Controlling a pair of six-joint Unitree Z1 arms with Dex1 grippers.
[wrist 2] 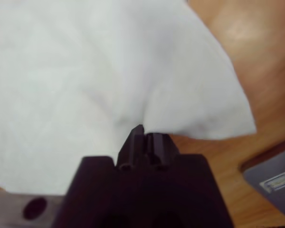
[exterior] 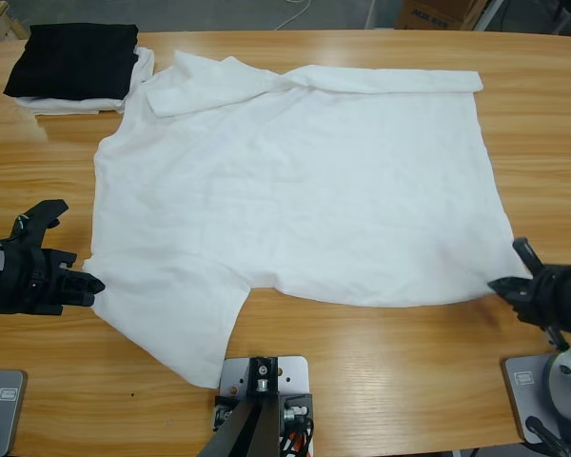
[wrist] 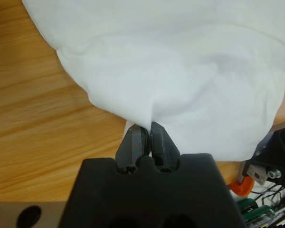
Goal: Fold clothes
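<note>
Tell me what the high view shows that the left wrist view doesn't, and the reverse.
Only the high view shows the whole white T-shirt spread flat on the wooden table, its top edge folded over, the folded black garment on a white cloth at the far corner, and the right hand at the opposite corner. Only the left wrist view shows the jaws shut, pinching a fold of the shirt's edge. Both show the left hand at the shirt and bare table beside it.
</note>
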